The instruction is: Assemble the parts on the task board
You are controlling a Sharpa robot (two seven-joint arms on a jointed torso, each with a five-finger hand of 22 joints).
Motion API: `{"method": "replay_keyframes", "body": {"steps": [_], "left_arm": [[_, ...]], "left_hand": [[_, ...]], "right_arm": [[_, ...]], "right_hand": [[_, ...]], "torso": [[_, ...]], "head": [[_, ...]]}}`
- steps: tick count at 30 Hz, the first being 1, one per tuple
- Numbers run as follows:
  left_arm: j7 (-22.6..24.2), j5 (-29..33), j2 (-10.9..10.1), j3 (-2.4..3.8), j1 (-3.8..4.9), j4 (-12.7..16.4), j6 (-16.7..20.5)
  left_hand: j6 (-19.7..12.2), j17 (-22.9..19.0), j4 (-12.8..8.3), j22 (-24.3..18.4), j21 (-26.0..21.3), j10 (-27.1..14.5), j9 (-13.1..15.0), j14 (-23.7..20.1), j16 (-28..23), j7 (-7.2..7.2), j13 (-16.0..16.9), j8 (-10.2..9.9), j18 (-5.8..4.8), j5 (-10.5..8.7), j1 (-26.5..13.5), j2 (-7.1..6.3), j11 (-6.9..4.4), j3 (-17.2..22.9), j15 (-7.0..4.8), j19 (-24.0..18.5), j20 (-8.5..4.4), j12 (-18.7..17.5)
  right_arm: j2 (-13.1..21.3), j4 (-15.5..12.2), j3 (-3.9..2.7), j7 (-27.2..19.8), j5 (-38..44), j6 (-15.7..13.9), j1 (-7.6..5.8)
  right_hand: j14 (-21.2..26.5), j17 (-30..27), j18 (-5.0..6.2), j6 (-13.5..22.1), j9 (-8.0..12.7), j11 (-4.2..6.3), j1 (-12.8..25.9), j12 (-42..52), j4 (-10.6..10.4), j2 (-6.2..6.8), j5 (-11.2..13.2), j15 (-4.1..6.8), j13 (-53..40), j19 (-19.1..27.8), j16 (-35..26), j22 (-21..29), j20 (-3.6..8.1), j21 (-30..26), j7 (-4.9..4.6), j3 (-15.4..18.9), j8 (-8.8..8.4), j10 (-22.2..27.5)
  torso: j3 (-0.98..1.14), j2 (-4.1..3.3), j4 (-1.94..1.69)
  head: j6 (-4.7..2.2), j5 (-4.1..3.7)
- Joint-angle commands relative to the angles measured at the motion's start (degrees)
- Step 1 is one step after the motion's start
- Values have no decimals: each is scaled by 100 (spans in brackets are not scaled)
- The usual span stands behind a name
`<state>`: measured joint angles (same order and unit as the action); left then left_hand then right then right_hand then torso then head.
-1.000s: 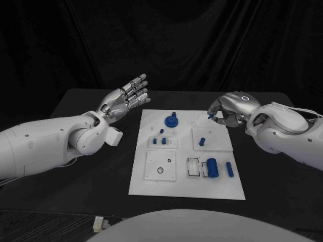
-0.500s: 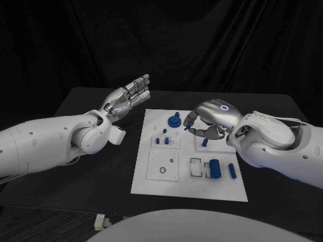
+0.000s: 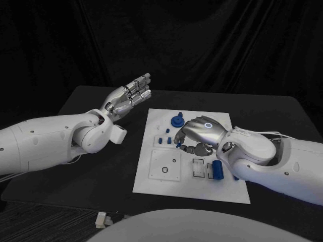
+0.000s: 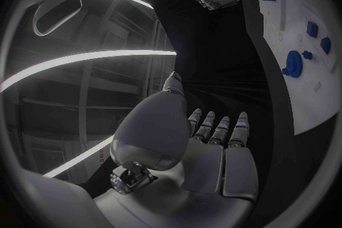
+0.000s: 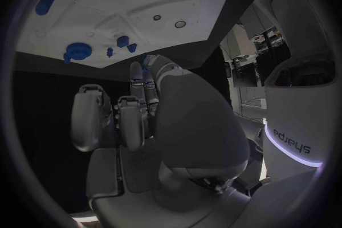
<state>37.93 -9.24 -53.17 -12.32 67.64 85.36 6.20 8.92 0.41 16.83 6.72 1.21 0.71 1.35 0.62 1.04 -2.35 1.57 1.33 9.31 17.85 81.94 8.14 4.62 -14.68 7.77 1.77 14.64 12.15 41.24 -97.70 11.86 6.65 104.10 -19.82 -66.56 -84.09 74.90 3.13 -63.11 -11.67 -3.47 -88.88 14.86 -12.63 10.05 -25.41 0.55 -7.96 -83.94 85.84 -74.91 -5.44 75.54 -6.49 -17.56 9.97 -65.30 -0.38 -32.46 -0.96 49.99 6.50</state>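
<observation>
Our right hand [image 3: 196, 135] has swung from the task board [image 3: 156, 177]'s far edge to its middle, fingers pinching a small blue part [image 5: 145, 58], ready for seating; left hand [image 3: 129, 94] hovers spread wide.

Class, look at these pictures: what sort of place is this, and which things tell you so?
Probably a robotics test bench or lab. A black table against dark drapes carries a white task board with small blue parts, and two robot hands, the left and right, work above it.
</observation>
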Motion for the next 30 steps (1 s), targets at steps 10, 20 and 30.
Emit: {"method": "replay_keyframes", "body": {"steps": [10,20,30], "left_arm": [[154,42,10,6,-8,22,20],[128,42,-4,6,-9,38,-34],[118,42,1,6,-11,32,-64]], "left_hand": [[41,-7,-16,-6,-20,1,7,-11,-19,3,7,21,44,36,62,-7,-8,2,-2,-32,35,17],[33,-2,-21,1,-17,-4,5,-4,-6,5,6,17,53,63,103,8,-16,16,19,-30,67,13],[30,0,-28,6,-14,-6,4,-1,2,7,6,15,64,106,152,16,-16,28,46,-29,95,20]], "right_arm": [[-247,130,-4,223,453,655,137],[-340,229,-4,232,466,723,232],[-430,326,-4,215,468,687,290]], "right_hand": [[-368,573,28,-2,-13,4,47,-4,45,-34,53,29,13,32,-24,-1059,21,-33,-15,6,7,-15],[-367,572,30,0,-15,3,49,-6,47,-37,61,28,14,36,-25,-1057,21,-40,-16,5,6,-15],[-365,565,31,3,-17,2,52,-7,49,-37,69,27,15,39,-29,-1056,21,-45,-19,5,5,-15]], "torso": [[3,-3,12],[4,1,12],[9,0,13]], "head": [[1,70],[1,118],[1,134]]}}
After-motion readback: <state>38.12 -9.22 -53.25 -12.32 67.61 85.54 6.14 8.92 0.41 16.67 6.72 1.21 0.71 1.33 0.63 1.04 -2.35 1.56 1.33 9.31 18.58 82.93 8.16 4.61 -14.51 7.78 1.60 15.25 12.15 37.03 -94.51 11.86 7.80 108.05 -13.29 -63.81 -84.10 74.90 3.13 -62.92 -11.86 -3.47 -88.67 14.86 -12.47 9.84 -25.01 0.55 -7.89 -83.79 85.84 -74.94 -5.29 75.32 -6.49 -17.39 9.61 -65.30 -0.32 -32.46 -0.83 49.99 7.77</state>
